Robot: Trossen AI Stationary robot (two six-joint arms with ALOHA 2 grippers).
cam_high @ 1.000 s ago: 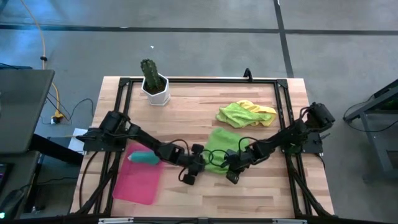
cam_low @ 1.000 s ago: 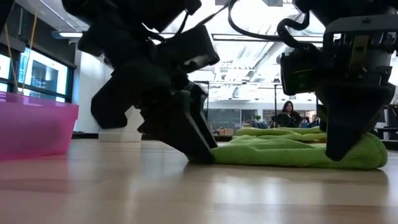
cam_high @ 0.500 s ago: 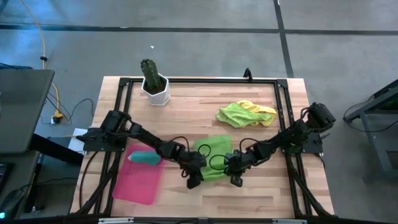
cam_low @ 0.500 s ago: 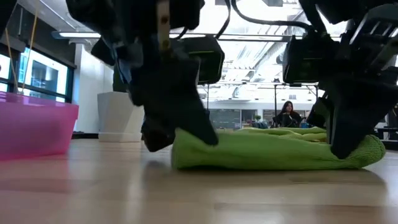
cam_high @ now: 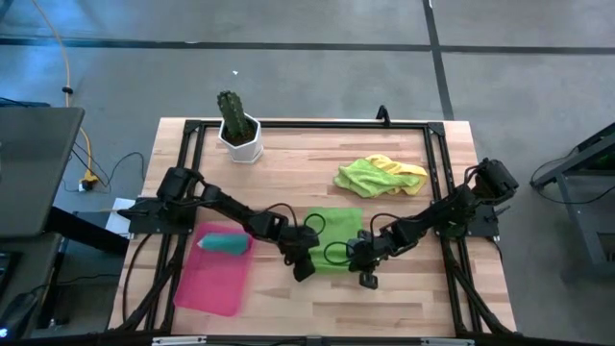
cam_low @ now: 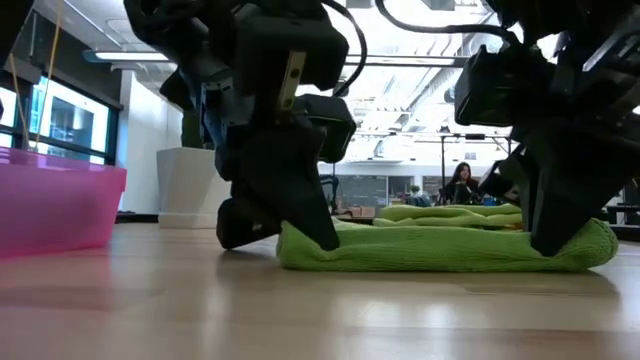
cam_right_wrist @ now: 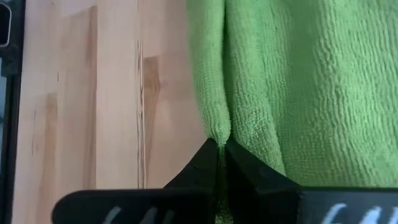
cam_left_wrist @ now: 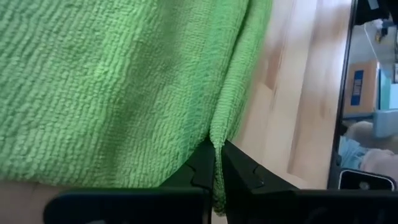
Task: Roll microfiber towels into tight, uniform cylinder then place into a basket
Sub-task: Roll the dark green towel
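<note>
A green microfiber towel (cam_high: 333, 235) lies flat on the wooden table, its near edge (cam_low: 440, 250) doubled into a thick fold. My left gripper (cam_high: 304, 270) is shut on that edge's left end, and my right gripper (cam_high: 367, 278) is shut on its right end. A teal towel (cam_high: 224, 243), rolled up, lies in the pink basket (cam_high: 211, 284) at the near left. A lime green and a yellow towel (cam_high: 380, 176) lie crumpled together at the far right. My left gripper pinches a raised fold of cloth (cam_left_wrist: 217, 140) at the left end of the green towel's near edge between its two fingers. The fingers (cam_low: 318, 232) slant down from the left. That end rests on the table. My right gripper pinches a narrow fold (cam_right_wrist: 217, 132) at the right end of the same near edge between its two fingers. The fingers (cam_low: 548, 240) slant down onto it from the right. The cloth beyond it lies flat on the table.
A white pot with a cactus (cam_high: 238, 132) stands at the far left. A black frame (cam_high: 307, 123) runs around the tabletop. Bare wood lies in front of the green towel and between it and the heap.
My left gripper has shut on the left end of the green towel's near edge and rolled its wrist; my right gripper has rolled too, staying shut. The towel's left end has risen from flat into a thick fold, and the towel has slid slightly toward the table's left edge.
</note>
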